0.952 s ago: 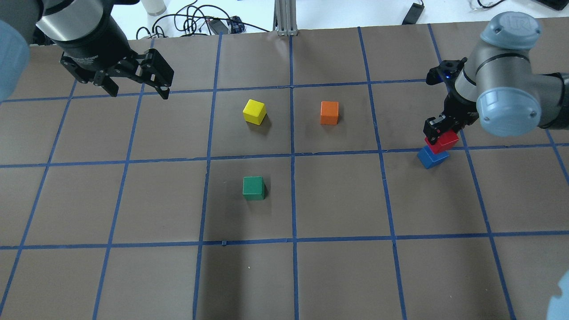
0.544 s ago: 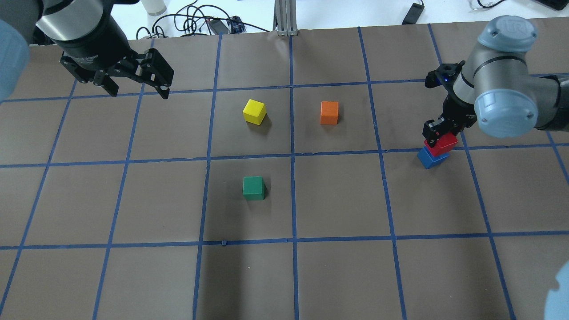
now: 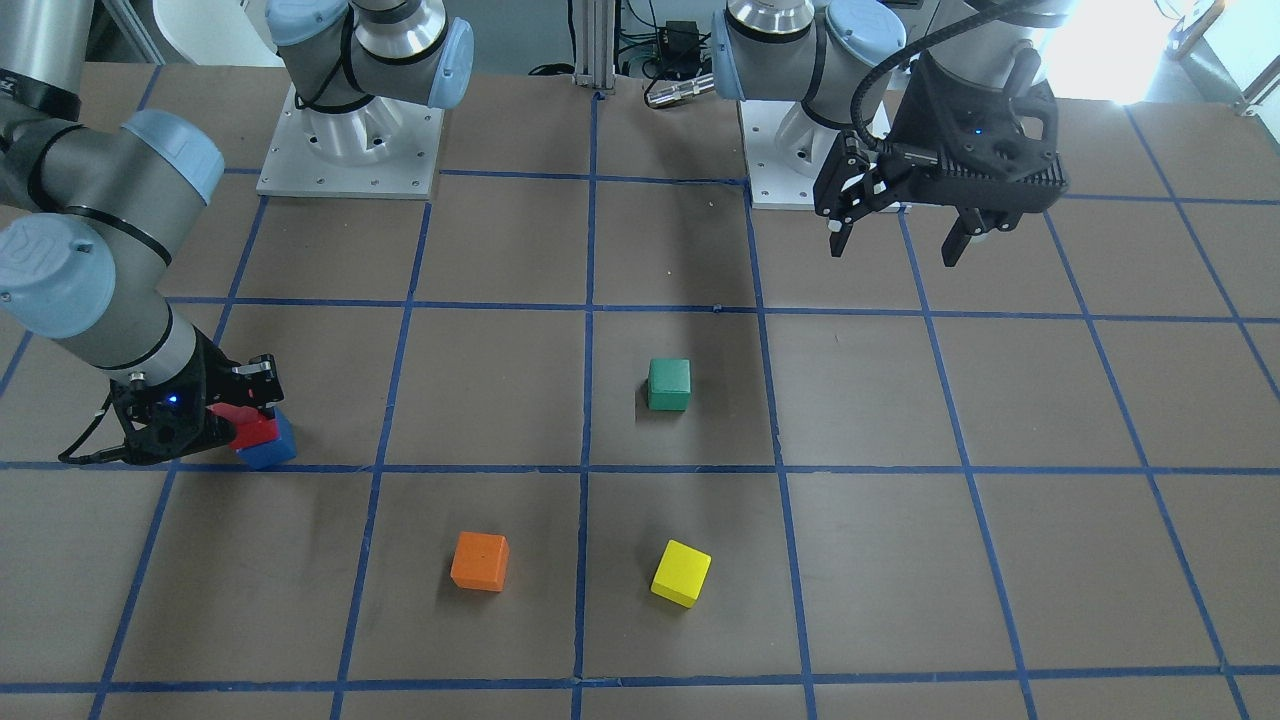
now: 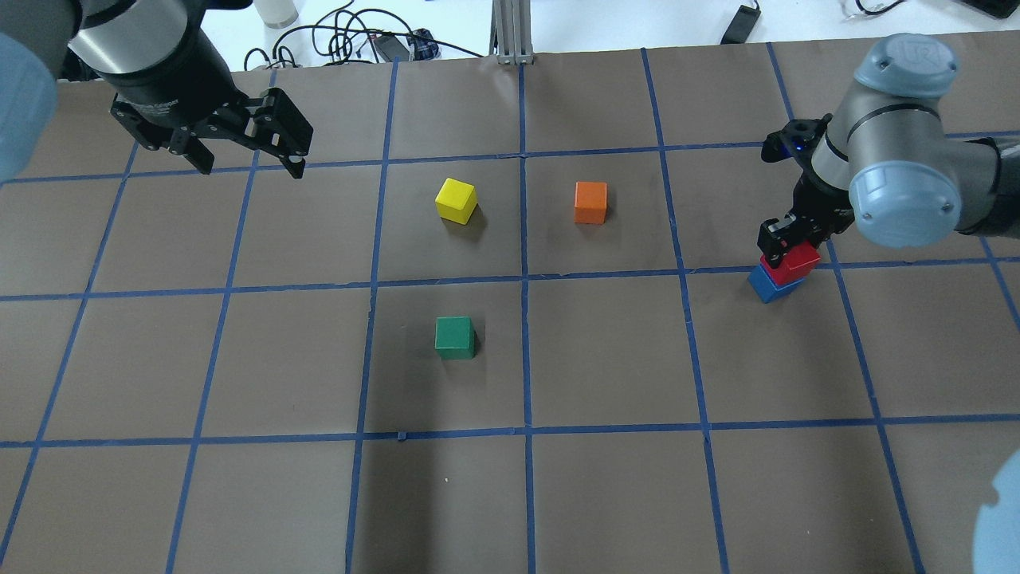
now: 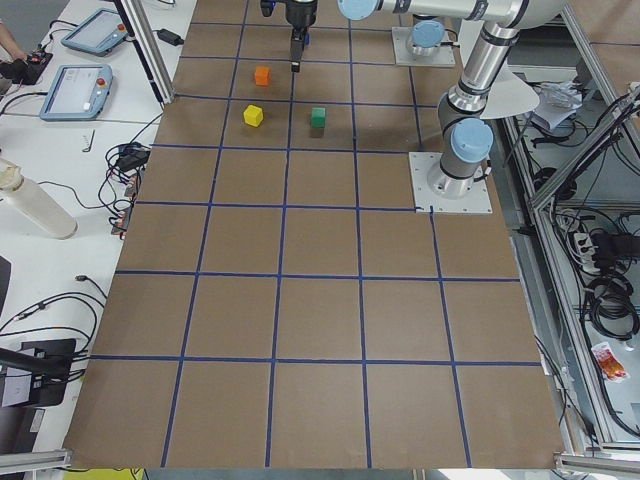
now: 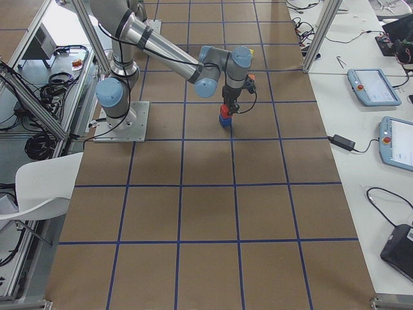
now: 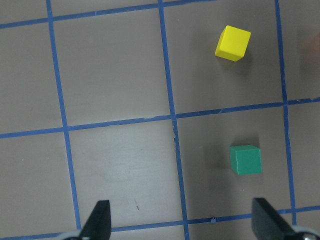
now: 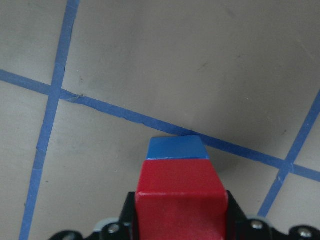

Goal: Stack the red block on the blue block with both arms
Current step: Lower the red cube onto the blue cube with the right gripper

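Mid-right of the overhead frame: right pincer [image 4: 787, 249] clamped on the red block [image 4: 797, 265], over the blue block [image 4: 765, 285] on the bench [image 4: 606, 359]. Cannot tell whether touching. Ease straight down, square the faces, then release gently and lift vertically. Upper left: left pincer [image 4: 249, 163] spread wide, empty. Only from the right wrist: blue strip showing past red's far edge, hinting at offset; from the left wrist, no stack.

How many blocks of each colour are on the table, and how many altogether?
red block: 1
blue block: 1
yellow block: 1
orange block: 1
green block: 1
Total: 5 blocks
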Action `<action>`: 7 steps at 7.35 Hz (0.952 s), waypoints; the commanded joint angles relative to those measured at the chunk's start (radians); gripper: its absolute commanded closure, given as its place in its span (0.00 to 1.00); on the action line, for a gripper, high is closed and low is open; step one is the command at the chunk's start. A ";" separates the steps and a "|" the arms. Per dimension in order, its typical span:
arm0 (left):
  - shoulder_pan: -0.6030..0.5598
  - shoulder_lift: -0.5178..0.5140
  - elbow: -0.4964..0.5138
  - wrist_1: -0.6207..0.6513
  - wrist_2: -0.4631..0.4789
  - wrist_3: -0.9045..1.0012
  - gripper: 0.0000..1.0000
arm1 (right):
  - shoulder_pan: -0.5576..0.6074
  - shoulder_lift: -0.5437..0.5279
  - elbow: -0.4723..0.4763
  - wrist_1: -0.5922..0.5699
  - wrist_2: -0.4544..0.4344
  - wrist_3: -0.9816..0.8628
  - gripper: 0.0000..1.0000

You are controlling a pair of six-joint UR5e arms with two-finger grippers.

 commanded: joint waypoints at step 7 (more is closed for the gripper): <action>0.000 0.007 -0.003 0.000 0.002 0.001 0.00 | -0.004 -0.002 0.022 -0.005 0.001 0.002 0.00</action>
